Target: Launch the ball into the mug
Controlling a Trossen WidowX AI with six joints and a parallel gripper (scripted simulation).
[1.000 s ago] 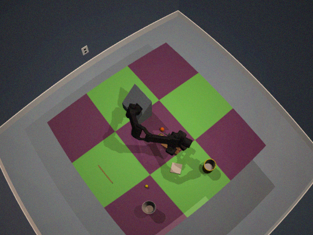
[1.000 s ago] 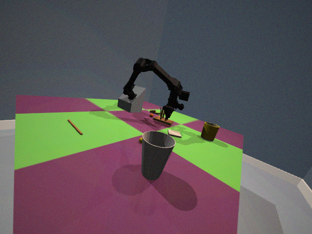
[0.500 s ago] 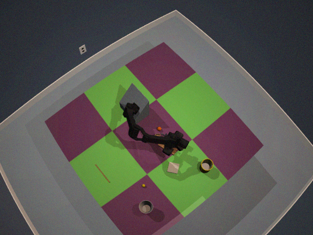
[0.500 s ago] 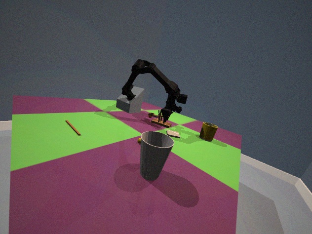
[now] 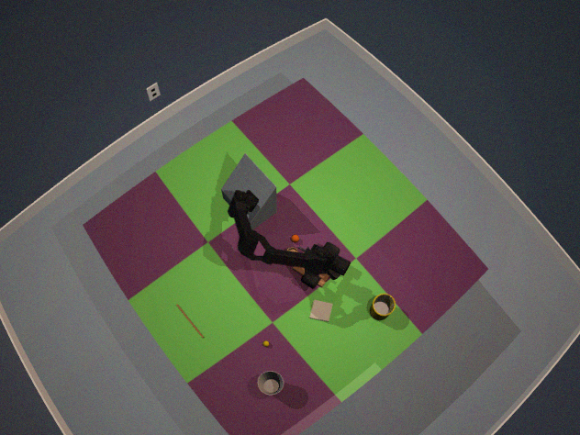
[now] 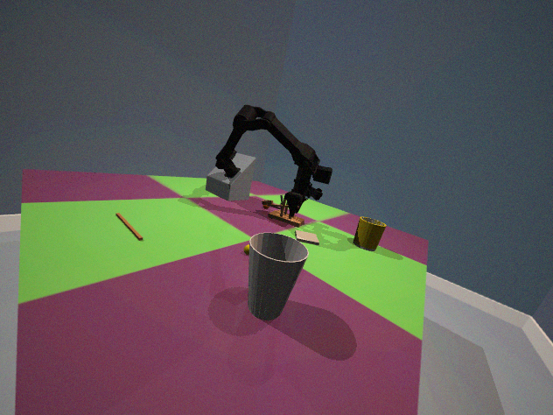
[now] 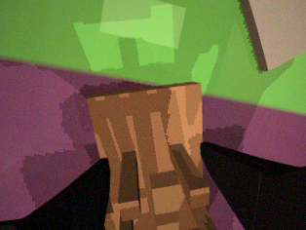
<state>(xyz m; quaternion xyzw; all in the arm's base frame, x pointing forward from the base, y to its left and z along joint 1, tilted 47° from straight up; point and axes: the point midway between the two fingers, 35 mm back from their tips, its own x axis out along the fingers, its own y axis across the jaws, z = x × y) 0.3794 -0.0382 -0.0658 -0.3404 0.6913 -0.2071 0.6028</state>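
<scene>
The wooden catapult (image 5: 296,268) (image 6: 279,216) (image 7: 146,107) stands on the checkered surface, partly hidden by the arm. Its round cup shows at the end toward the grey block. My gripper (image 6: 293,214) (image 7: 155,156) points down over the catapult. Its fingers are open, one on each side of the base and uprights, with gaps to the uprights. An orange ball (image 5: 295,238) lies beside the catapult's cup end, outside the cup. A small yellow ball (image 5: 265,343) (image 6: 246,249) lies far from the gripper. The yellow mug (image 5: 383,306) (image 6: 369,234) stands upright, beyond the catapult's other end.
A pale square tile (image 5: 321,310) (image 6: 307,236) (image 7: 283,29) lies near the catapult. A tall grey cup (image 5: 270,383) (image 6: 269,281) stands near the yellow ball. A thin orange-brown stick (image 5: 190,321) (image 6: 129,227) lies to one side. A grey sloped block (image 5: 250,172) (image 6: 243,179) stands by the arm's base.
</scene>
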